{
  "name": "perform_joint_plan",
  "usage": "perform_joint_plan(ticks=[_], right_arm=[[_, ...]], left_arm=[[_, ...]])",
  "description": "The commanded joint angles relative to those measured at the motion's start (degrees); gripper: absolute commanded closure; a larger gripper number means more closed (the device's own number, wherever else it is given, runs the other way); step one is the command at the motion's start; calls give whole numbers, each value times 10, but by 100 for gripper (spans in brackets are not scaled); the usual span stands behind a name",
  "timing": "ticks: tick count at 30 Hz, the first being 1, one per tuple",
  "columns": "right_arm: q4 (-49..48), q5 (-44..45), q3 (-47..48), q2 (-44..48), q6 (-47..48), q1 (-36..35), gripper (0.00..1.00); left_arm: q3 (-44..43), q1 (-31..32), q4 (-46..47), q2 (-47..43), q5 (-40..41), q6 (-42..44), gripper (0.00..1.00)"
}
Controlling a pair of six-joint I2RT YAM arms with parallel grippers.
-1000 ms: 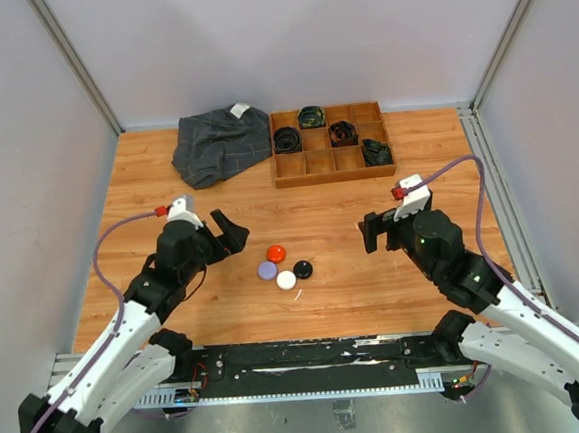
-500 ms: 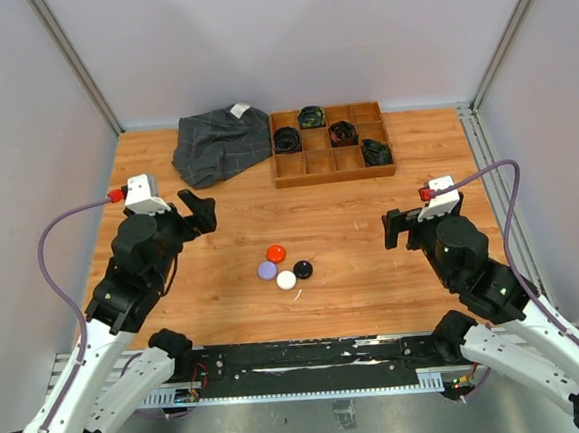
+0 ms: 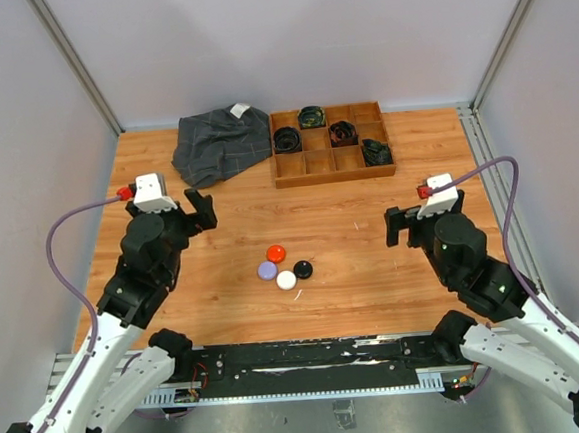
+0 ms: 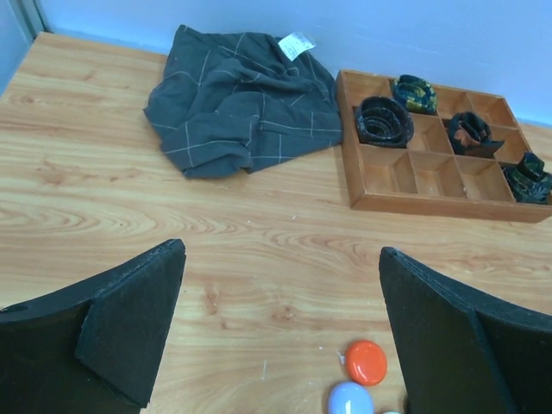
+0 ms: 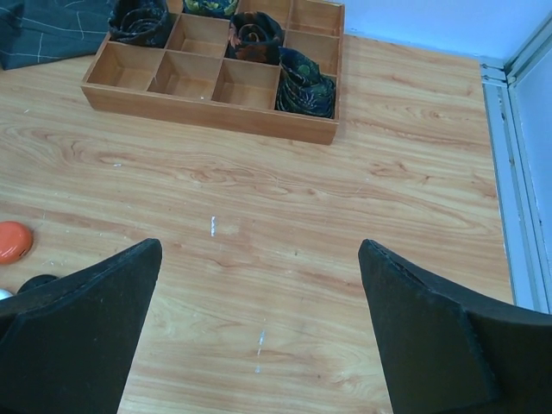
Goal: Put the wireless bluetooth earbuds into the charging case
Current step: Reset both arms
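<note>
Four round plastic pucks on wooden worktop [image 3: 355,282]: orange-red puck [image 3: 275,253], purple puck [image 3: 267,270], white puck [image 3: 286,279], black puck [image 3: 303,270].
Earbuds indiscernible; left gripper [image 4: 280,254], right gripper [image 5: 259,246] wide, empty.

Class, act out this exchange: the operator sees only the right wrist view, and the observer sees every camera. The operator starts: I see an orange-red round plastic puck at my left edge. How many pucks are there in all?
Observer: Four, in a cluster: the orange-red round puck, a purple round puck, a white round puck and a black round puck.
Operator: What is the left gripper doing?
Observer: The left gripper is open and empty, above the wooden table, to the left of the pucks and apart from them.
Operator: Is anything on the dark cloth?
Observer: The crumpled dark grey checked cloth has a white label at its far edge.
</note>
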State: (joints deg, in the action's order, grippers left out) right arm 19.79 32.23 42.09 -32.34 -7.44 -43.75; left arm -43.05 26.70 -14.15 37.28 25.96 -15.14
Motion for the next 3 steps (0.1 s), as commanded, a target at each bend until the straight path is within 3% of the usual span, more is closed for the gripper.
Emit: perform_joint_plan(ticks=[1, 3], right_arm=[[2, 17, 18, 0, 12, 4, 1], [4, 16, 18, 2, 11, 3, 1]], left_arm=[[7, -3, 38, -9, 14, 16, 1], [10, -3, 44, -13, 12, 17, 1]])
